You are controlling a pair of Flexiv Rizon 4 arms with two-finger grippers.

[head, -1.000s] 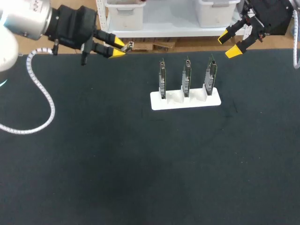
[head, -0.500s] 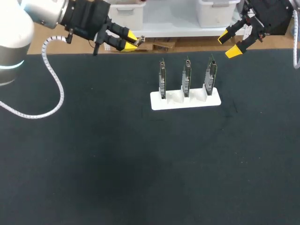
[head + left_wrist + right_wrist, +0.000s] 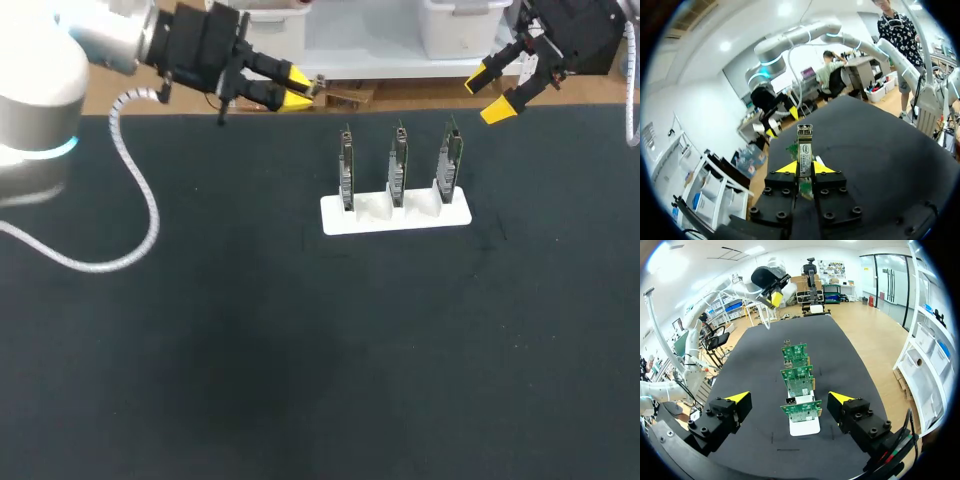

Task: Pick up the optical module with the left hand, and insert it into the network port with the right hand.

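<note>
Black cloth covers the table (image 3: 300,350), and near its far middle a white holder (image 3: 395,213) carries three green circuit boards (image 3: 399,165) standing upright in a row, apart from one another. In the head view the left gripper (image 3: 296,90) hangs above the table's far edge, left of the boards and well apart from them, its yellow fingers clenched on the optical module (image 3: 318,84), which shows there only as a small pale tip poking out past them. The left wrist view shows far more of the optical module (image 3: 804,145): a slim metal bar with a label on its face, pinched from both sides between the yellow tips and reaching out ahead of them, with a bit of green board peeping from behind it. The right gripper (image 3: 485,98) hangs over the far right corner of the table, its fingers spread wide and holding nothing. Its own wrist view looks down the row of boards, which the head view sees only edge-on: the broad faces of all three line up one behind another ahead of the released fingers, the nearest circuit board (image 3: 802,410) sitting in the white holder (image 3: 805,429). Far beyond the last board the left gripper (image 3: 774,296) appears small in that view; the module it carries is too small to make out there.
</note>
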